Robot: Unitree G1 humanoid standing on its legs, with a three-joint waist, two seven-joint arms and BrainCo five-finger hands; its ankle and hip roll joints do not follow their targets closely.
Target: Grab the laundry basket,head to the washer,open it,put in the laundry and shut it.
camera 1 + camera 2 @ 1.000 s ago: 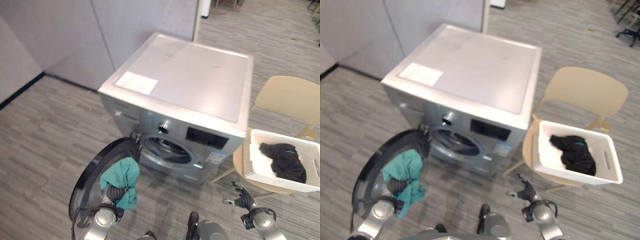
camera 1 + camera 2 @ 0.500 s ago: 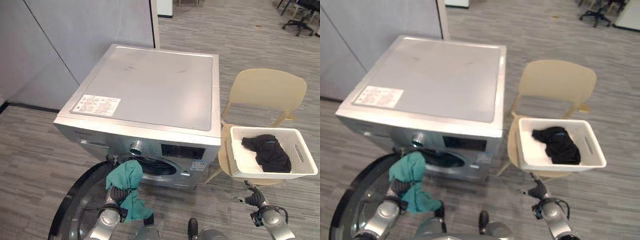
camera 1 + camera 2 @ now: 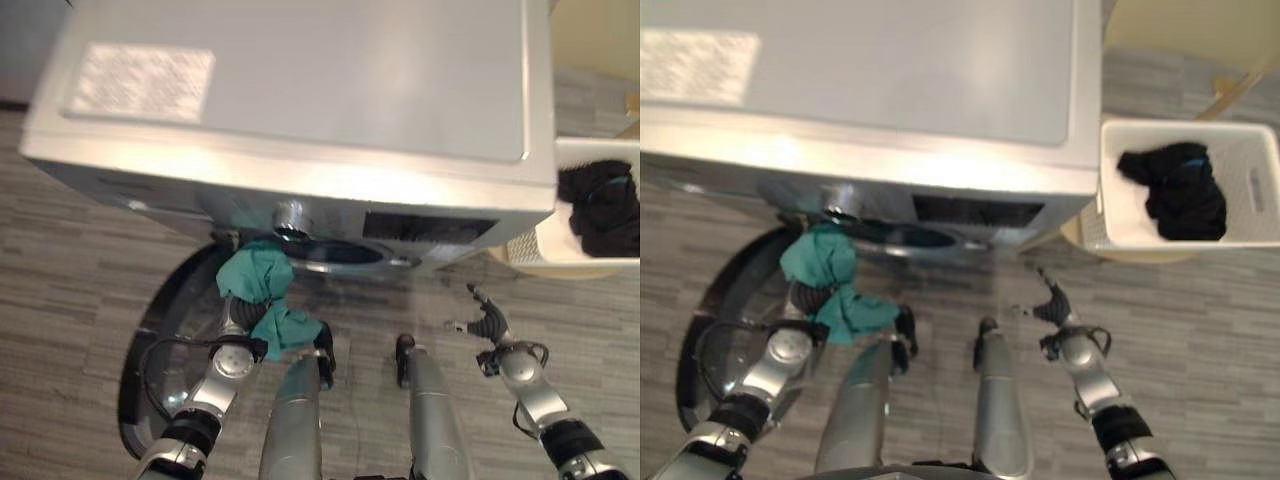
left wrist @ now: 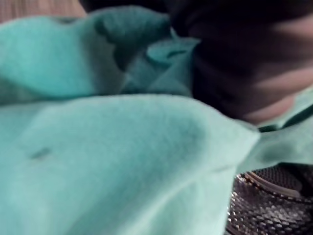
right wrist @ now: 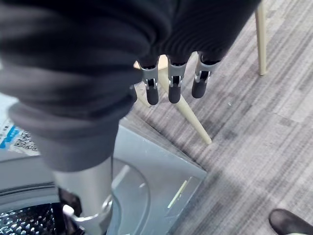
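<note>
Left hand (image 3: pixel 243 318) is bunched around a teal cloth (image 3: pixel 258 290), held right at the washer (image 3: pixel 300 90) opening, just above the open door (image 3: pixel 165 330) on the left. Cloth looks light, limp and floppy, with a loose tail hanging near side; best pinched at its bunched middle so nothing snags the door rim. Right hand (image 3: pixel 485 322) hangs free, fingers relaxed, holding nothing. A dark garment (image 3: pixel 1185 190) waits in the white basket (image 3: pixel 1110 215) on the right, equally soft.

Office-like room, grey plank-pattern floor (image 3: pixel 60 290), silver washer (image 3: pixel 300 110), beige chair (image 3: pixel 1170 25)
</note>
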